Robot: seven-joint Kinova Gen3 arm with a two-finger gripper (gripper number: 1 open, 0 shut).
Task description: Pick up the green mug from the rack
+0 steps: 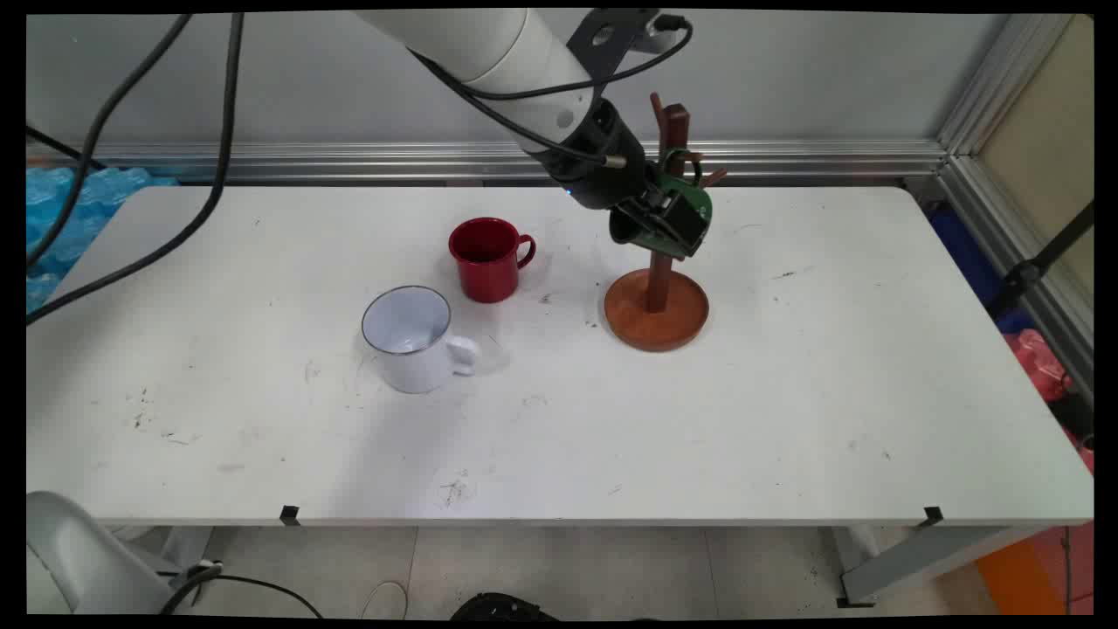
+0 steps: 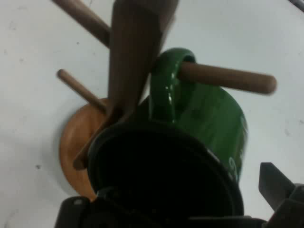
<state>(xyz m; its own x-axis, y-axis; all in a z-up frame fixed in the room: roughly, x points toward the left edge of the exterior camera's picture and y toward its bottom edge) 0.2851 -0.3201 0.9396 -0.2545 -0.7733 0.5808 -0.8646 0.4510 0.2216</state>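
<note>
Inspector A: What is the gripper [image 1: 661,220] doing at the wooden mug tree [image 1: 657,301]?

Inspector B: It is gripping the green mug [image 1: 690,210], its fingers closed on the rim. The mug is lying tilted against the tree's upright post, above the round base. In the hand view the mug's handle [image 2: 166,80] is sitting looped around one peg [image 2: 228,78], and the dark mouth of the mug is facing the camera.

Inspector A: What is standing elsewhere on the white table [image 1: 786,393]?

Inspector B: A red mug [image 1: 487,259] is standing upright to the left of the tree, handle pointing right. A white mug [image 1: 413,339] is sitting nearer the front edge, just beside the red one, also with its handle pointing right. Both are standing well apart from the gripper.
</note>
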